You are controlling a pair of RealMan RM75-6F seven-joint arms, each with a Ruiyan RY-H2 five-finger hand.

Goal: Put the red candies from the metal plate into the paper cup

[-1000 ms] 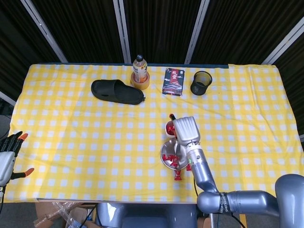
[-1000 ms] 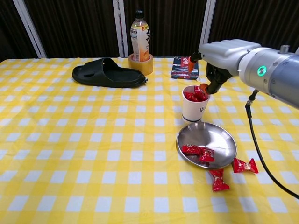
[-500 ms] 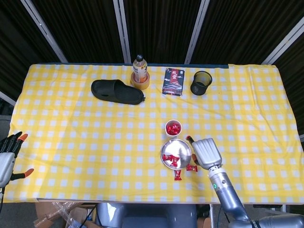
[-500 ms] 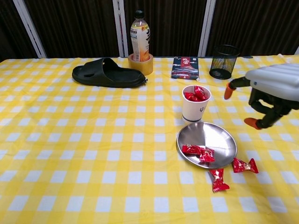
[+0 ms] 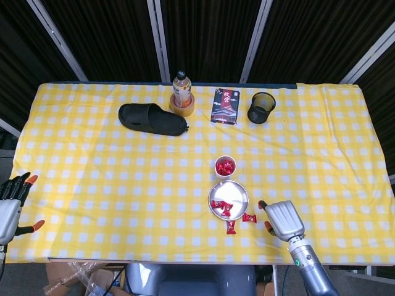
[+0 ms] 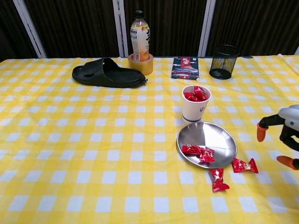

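Observation:
The white paper cup (image 5: pixel 225 166) (image 6: pixel 195 103) stands just behind the metal plate (image 5: pixel 236 192) (image 6: pixel 217 138) and has red candies in it. Red candies (image 5: pixel 220 206) (image 6: pixel 198 151) lie on the plate's near side. Two more red candies (image 5: pixel 249 217) (image 6: pixel 245 165) (image 5: pixel 231 228) (image 6: pixel 217 180) lie on the cloth in front of the plate. My right hand (image 5: pixel 282 219) (image 6: pixel 286 131) hovers low to the right of the plate, fingers apart and holding nothing. My left hand (image 5: pixel 11 204) is at the table's left edge, fingers spread and empty.
A black slipper (image 5: pixel 152 119) (image 6: pixel 107 73), a bottle (image 5: pixel 181 87) (image 6: pixel 140 36) standing in a tape roll, a dark packet (image 5: pixel 226 106) (image 6: pixel 185 67) and a black mesh cup (image 5: pixel 261 108) (image 6: pixel 221 61) line the far side of the yellow checked cloth.
My right hand has left the cup and swung back down toward the near right edge, its fingers now empty. The cup, plate and candies have not moved.

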